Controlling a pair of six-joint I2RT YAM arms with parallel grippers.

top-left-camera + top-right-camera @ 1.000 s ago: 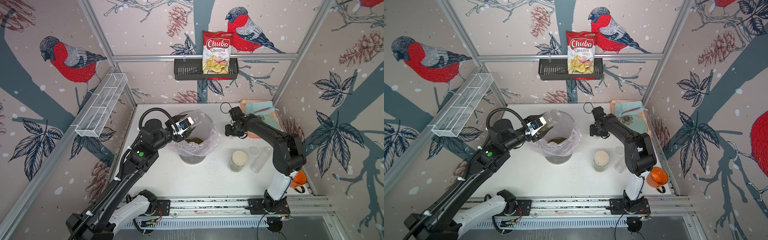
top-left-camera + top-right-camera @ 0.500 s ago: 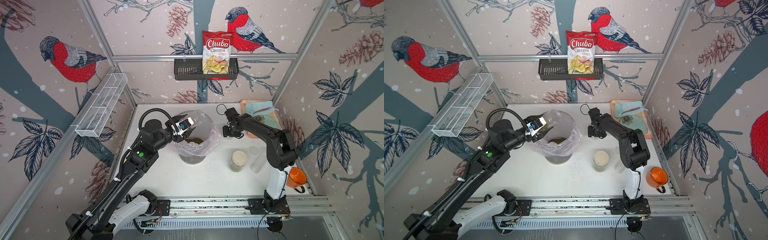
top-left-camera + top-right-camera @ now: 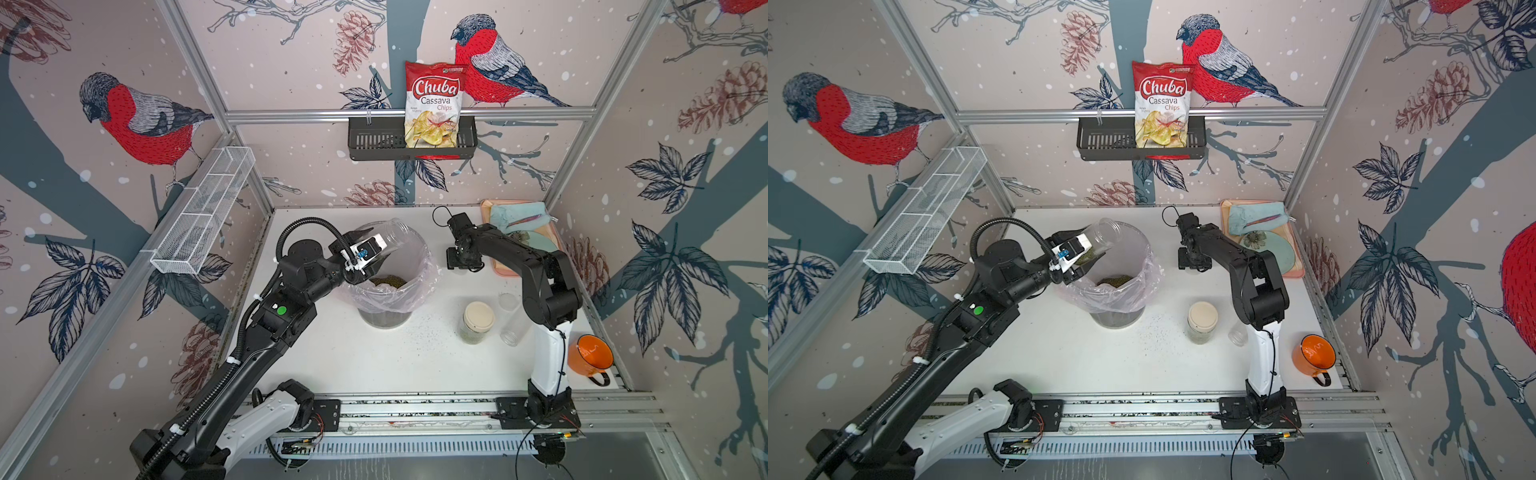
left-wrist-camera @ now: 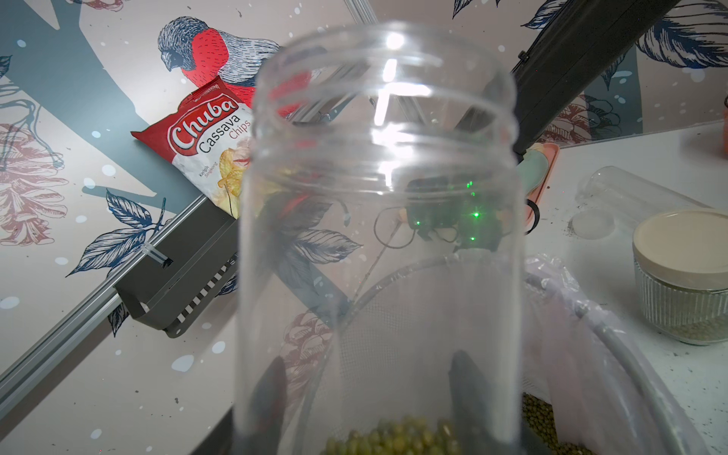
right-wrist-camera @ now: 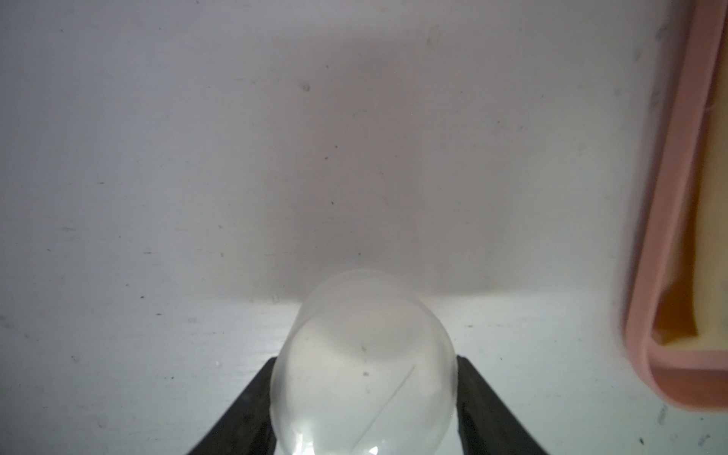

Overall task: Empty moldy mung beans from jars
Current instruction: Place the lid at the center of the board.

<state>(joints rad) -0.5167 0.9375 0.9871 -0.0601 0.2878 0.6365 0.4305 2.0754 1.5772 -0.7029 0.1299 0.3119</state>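
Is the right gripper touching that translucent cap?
Touching. Right wrist view shows both fingers of the right gripper pressed against the sides of the translucent cap.

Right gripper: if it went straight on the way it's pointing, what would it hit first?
Probably the bare white table. The right gripper points down at it, so the translucent cap it grips would touch first. The pink tray lies off to the side. How far above the table it is remains unclear.

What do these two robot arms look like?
Both are mostly black, with chunky round joints and a white bottom segment. The left arm carries a ribbed black hose, white ties and a green dot; the right arm has thin black wires.
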